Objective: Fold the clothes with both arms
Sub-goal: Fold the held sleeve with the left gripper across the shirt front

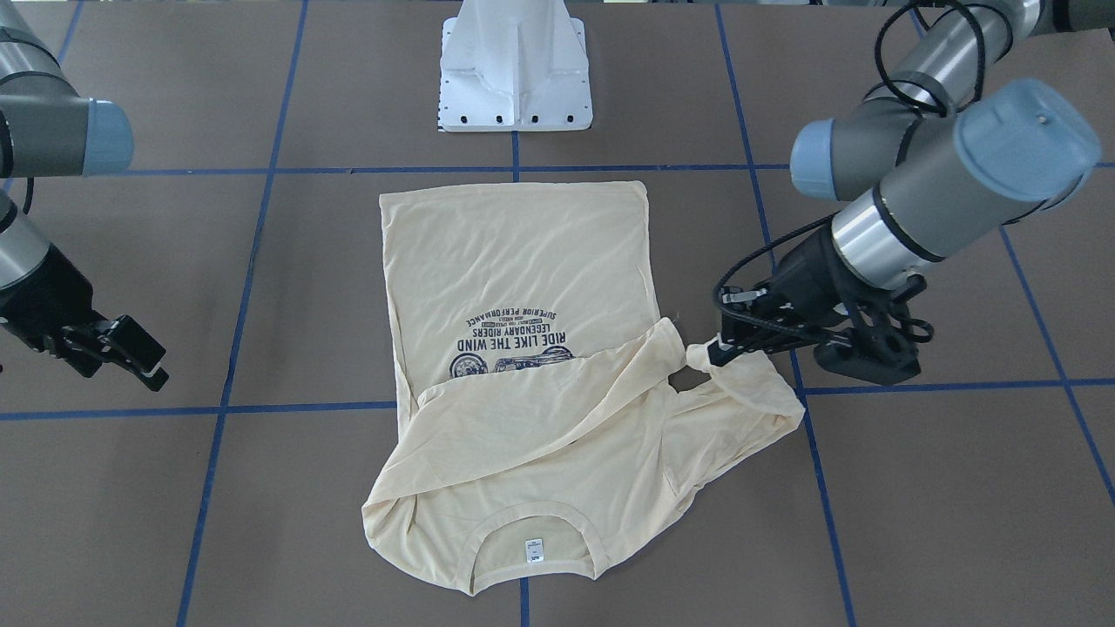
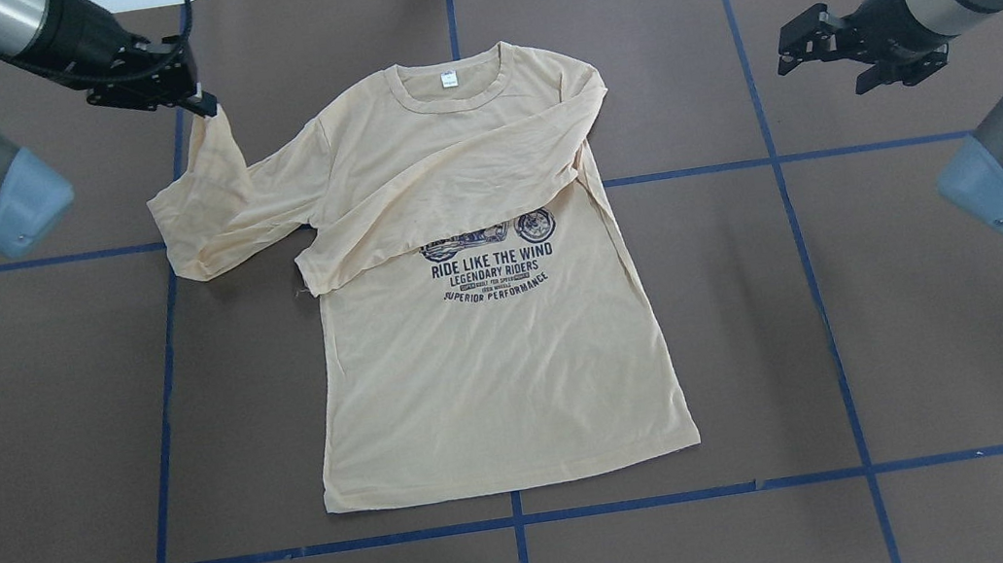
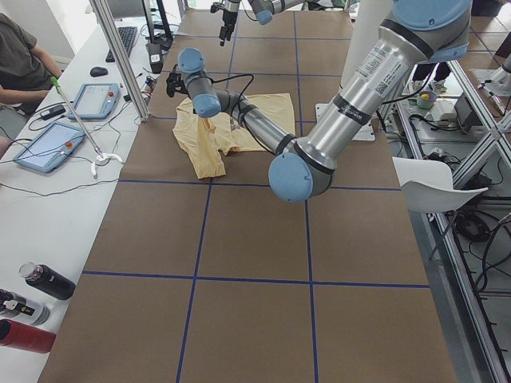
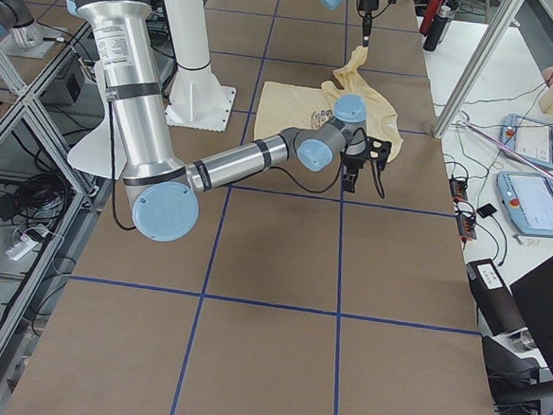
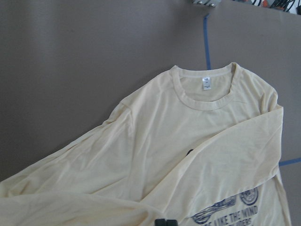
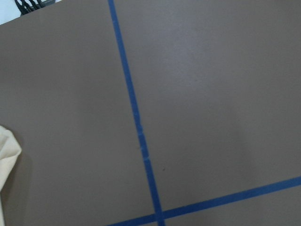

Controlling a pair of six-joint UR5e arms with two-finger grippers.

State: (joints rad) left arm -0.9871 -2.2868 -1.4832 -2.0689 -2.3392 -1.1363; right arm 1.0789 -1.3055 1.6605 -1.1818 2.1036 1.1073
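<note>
Fingertips [image 2: 203,103] of the left gripper [image 2: 206,106] pinched the shirt [image 2: 492,352] sleeve's cuff [image 2: 211,121], raised, seemingly to fold it inward. Well away, the right gripper [image 1: 157,361] stood spread and empty.

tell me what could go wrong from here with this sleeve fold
1. The left gripper pinches just the cuff end of the held sleeve; the thin fabric could slip out.
2. That sleeve hangs twisted and bunched, so it may land creased on the other sleeve lying across the chest.
3. The right gripper is open and off the shirt, so a pull might drag the body askew.
</note>
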